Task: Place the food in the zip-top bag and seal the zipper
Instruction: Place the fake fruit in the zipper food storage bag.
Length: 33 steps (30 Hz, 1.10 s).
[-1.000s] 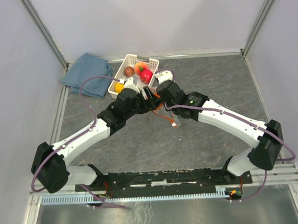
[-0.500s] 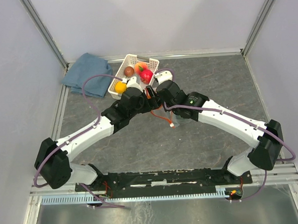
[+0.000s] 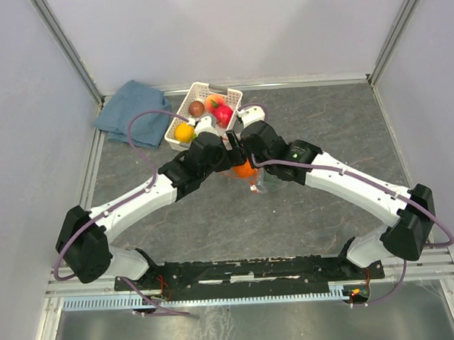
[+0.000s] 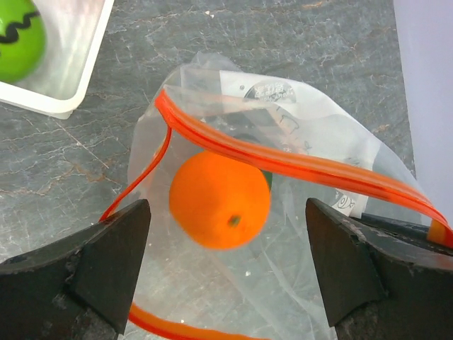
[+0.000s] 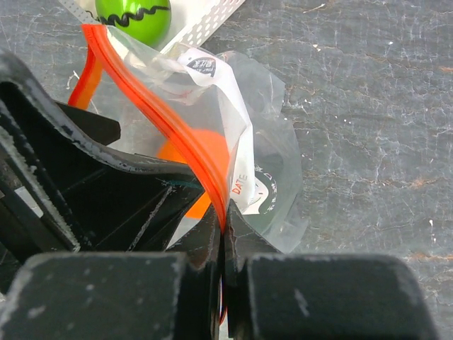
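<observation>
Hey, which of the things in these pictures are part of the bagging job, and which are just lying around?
Part of the job: zip-top bag; zipper, pinched by the right gripper; orange fruit in the bag; green fruit; yellow fruit; brown fruit; red-pink fruit; left gripper, open over the bag.
Just lying about: blue cloth; white basket, merely holding the other fruit.

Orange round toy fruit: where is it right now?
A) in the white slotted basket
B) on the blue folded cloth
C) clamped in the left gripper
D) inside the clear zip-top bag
D: the left wrist view shows the orange round toy fruit lying inside the clear crinkly zip-top bag, below its open orange-red mouth, with the left gripper spread wide and not touching it.
</observation>
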Each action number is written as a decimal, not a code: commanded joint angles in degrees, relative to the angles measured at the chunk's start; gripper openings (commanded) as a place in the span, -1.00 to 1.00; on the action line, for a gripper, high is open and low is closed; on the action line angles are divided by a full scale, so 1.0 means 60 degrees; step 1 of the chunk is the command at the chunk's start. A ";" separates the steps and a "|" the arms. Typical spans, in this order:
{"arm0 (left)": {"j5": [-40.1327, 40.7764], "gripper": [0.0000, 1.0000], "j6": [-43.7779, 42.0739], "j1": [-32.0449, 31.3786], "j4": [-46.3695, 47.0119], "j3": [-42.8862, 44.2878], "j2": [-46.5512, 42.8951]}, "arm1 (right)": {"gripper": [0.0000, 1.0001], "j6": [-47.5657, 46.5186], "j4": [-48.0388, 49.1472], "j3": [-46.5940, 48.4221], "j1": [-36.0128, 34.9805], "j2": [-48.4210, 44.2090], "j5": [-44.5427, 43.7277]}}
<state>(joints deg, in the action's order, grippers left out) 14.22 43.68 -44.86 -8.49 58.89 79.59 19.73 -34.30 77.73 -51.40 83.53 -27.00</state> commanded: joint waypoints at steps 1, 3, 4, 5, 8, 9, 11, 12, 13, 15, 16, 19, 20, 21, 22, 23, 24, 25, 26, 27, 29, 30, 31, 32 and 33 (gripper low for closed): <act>0.0320 0.92 -0.0561 -0.0037 -0.0016 0.0506 -0.0427 | -0.90 0.0098 0.0224 -0.0015 -0.0047 -0.0344 -0.0430; 0.0240 0.93 -0.0634 -0.0039 -0.0135 0.0588 -0.0559 | -0.90 0.0066 0.0164 -0.0015 -0.0044 -0.0357 -0.0579; 0.0187 0.93 -0.0668 -0.0038 -0.0181 0.0618 -0.0636 | -0.90 0.0056 0.0142 -0.0015 -0.0047 -0.0362 -0.0648; 0.0147 0.94 -0.0697 -0.0038 -0.0238 0.0646 -0.0726 | -0.89 0.0034 0.0113 -0.0009 -0.0047 -0.0370 -0.0719; 0.0079 0.96 -0.0794 -0.0019 -0.0302 0.0669 -0.1080 | -0.89 -0.0016 0.0015 0.0004 -0.0034 -0.0397 -0.0989; 0.0095 0.97 -0.0835 -0.0015 -0.0330 0.0674 -0.1204 | -0.88 -0.0031 -0.0014 0.0008 -0.0040 -0.0411 -0.1073; 0.0168 0.99 -0.0930 -0.0009 -0.0460 0.0708 -0.1467 | -0.88 -0.0078 -0.0085 0.0004 -0.0022 -0.0438 -0.1234; 0.0209 1.00 -0.0968 0.0015 -0.0497 0.0736 -0.1530 | -0.87 -0.0100 -0.0107 0.0000 -0.0004 -0.0455 -0.1294; 0.0240 0.99 -0.1024 0.0040 -0.0560 0.0765 -0.1631 | -0.87 -0.0115 -0.0134 -0.0015 0.0004 -0.0470 -0.1358; 0.0339 0.99 -0.1119 0.0110 -0.0702 0.0824 -0.1779 | -0.87 -0.0158 -0.0201 -0.0042 0.0060 -0.0494 -0.1485; 0.0384 0.99 -0.1165 0.0164 -0.0763 0.0853 -0.1825 | -0.86 -0.0201 -0.0234 -0.0037 0.0104 -0.0493 -0.1563; 0.0400 0.99 -0.1351 0.0532 -0.0985 0.0953 -0.1819 | -0.86 -0.0290 -0.0569 -0.0039 0.0405 -0.0548 -0.1850; 0.0324 0.99 -0.1368 0.0680 -0.1038 0.0975 -0.1780 | -0.86 -0.0318 -0.0643 -0.0038 0.0493 -0.0604 -0.1887; 0.0210 0.99 -0.1387 0.0845 -0.1081 0.1005 -0.1715 | -0.86 -0.0366 -0.0677 -0.0036 0.0564 -0.0696 -0.1904; 0.0101 0.99 -0.1422 0.1073 -0.1109 0.1020 -0.1657 | -0.86 -0.0423 -0.0678 -0.0049 0.0619 -0.0762 -0.1894; -0.0014 0.99 -0.1439 0.1231 -0.1149 0.1048 -0.1575 | -0.86 -0.0485 -0.0709 -0.0032 0.0670 -0.0817 -0.1885; -0.0123 0.99 -0.1456 0.1406 -0.1183 0.1073 -0.1477 | -0.85 -0.0546 -0.0749 -0.0004 0.0713 -0.0850 -0.1882; -0.0245 0.99 -0.1509 0.1556 -0.1211 0.1124 -0.1347 | -0.86 -0.0592 -0.0817 0.0030 0.0745 -0.0867 -0.1906; -0.0308 0.99 -0.1536 0.1707 -0.1264 0.1178 -0.1216 | -0.85 -0.0662 -0.0880 0.0060 0.0777 -0.0889 -0.1951; -0.0361 0.99 -0.1593 0.1834 -0.1320 0.1243 -0.1079 | -0.86 -0.0691 -0.0946 0.0095 0.0805 -0.0908 -0.2020; -0.0500 0.99 -0.1664 0.2087 -0.1448 0.1370 -0.0714 | -0.85 -0.0769 -0.1066 0.0159 0.0843 -0.0926 -0.2191; -0.0611 0.99 -0.1693 0.2222 -0.1486 0.1430 -0.0553 | -0.85 -0.0792 -0.1127 0.0193 0.0857 -0.0935 -0.2250; -0.0734 0.99 -0.1718 0.2360 -0.1505 0.1485 -0.0390 | -0.85 -0.0804 -0.1168 0.0218 0.0861 -0.0945 -0.2305; -0.0816 0.99 -0.1747 0.2483 -0.1533 0.1551 -0.0237 | -0.85 -0.0811 -0.1234 0.0230 0.0866 -0.0973 -0.2362; -0.0866 0.99 -0.1795 0.2606 -0.1574 0.1627 -0.0088 | -0.85 -0.0823 -0.1239 0.0239 0.0873 -0.0979 -0.2367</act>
<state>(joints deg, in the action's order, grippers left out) 11.68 36.21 -31.51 -17.41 65.21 76.38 16.12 -41.04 77.36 -46.44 79.66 -38.11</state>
